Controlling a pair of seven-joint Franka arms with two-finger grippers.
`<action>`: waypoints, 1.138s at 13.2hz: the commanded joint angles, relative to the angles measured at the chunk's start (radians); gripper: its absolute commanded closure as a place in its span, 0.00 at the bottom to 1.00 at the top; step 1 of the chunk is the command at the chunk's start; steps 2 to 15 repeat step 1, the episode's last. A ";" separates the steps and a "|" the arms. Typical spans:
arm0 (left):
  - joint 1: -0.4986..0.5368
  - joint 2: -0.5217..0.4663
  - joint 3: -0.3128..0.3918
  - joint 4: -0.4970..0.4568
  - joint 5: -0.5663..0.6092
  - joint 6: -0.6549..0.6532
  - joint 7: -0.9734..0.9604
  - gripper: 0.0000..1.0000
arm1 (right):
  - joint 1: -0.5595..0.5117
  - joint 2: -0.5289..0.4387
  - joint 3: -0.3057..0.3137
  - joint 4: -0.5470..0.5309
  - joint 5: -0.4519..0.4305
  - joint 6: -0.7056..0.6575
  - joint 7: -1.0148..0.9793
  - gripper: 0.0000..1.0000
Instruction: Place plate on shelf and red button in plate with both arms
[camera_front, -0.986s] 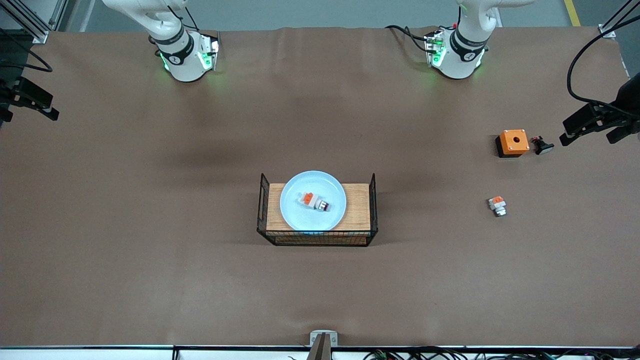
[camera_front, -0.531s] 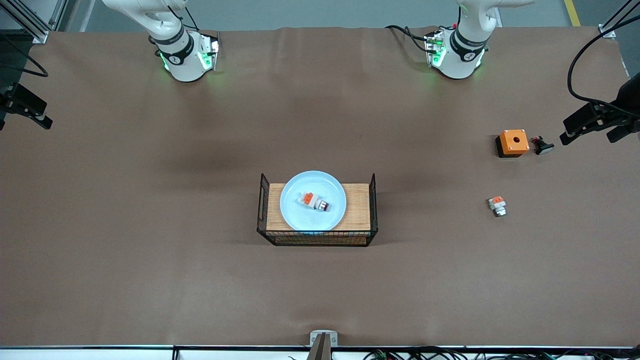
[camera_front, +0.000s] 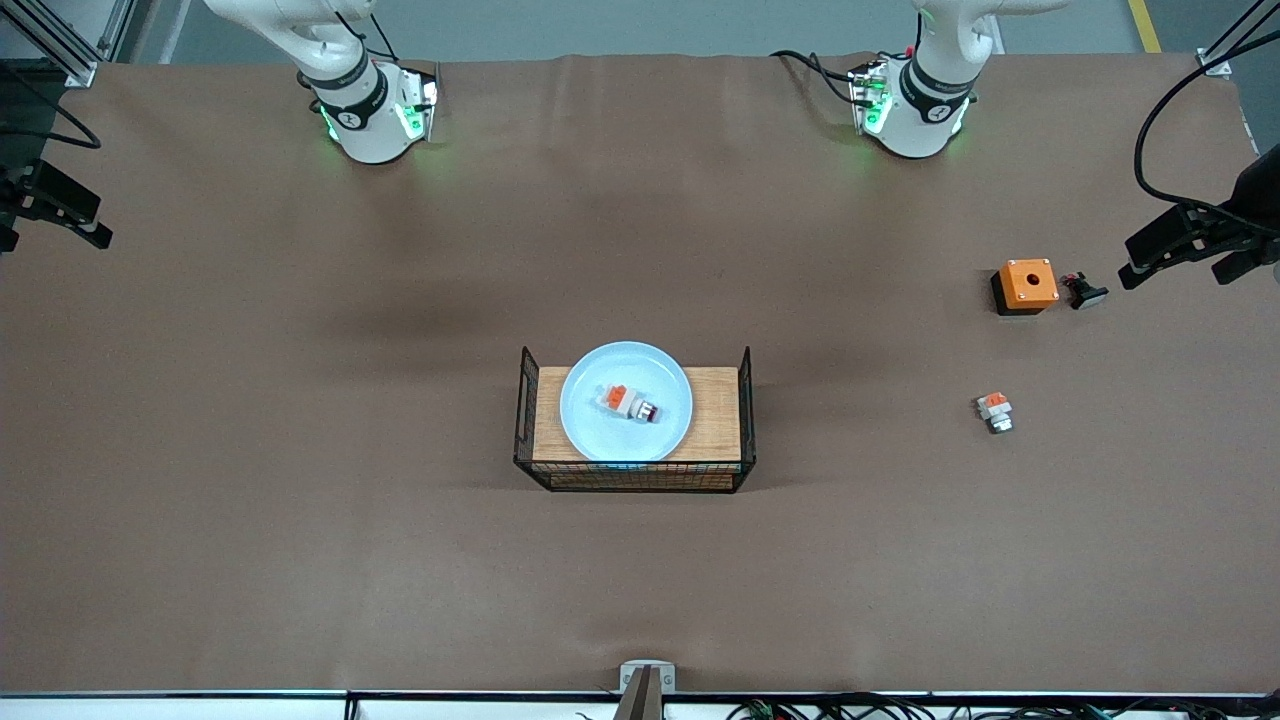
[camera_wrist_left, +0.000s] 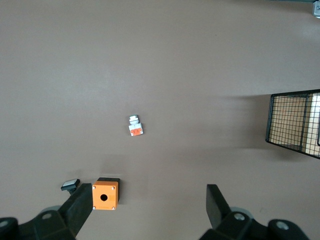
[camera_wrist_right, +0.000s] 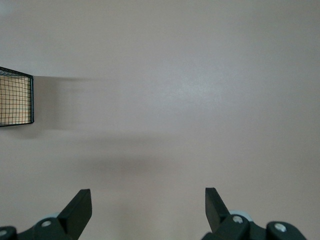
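the plate (camera_front: 626, 402) sits on the rack (camera_front: 634, 420) with the red button (camera_front: 628, 402) on it, so i seem done; my left gripper (camera_wrist_left: 148, 207) and right gripper (camera_wrist_right: 148, 207), well clear of the rack, gape wide and empty.

The only change was at the right arm's end of the table. There the right gripper (camera_front: 55, 205), its fingers spread wide and empty, shifted slightly at the edge of the front view: it first drew a little farther out toward that edge, then came back a touch and sat slightly lower in the view than a second before.
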 joint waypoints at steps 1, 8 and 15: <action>0.002 0.000 -0.006 0.010 0.012 -0.018 -0.010 0.00 | 0.001 -0.001 0.000 0.012 0.004 -0.005 -0.010 0.00; 0.002 0.000 -0.006 0.010 0.012 -0.018 -0.010 0.00 | 0.001 -0.001 0.000 0.012 0.004 -0.005 -0.010 0.00; 0.002 0.000 -0.006 0.010 0.012 -0.018 -0.010 0.00 | 0.001 -0.001 0.000 0.012 0.004 -0.005 -0.010 0.00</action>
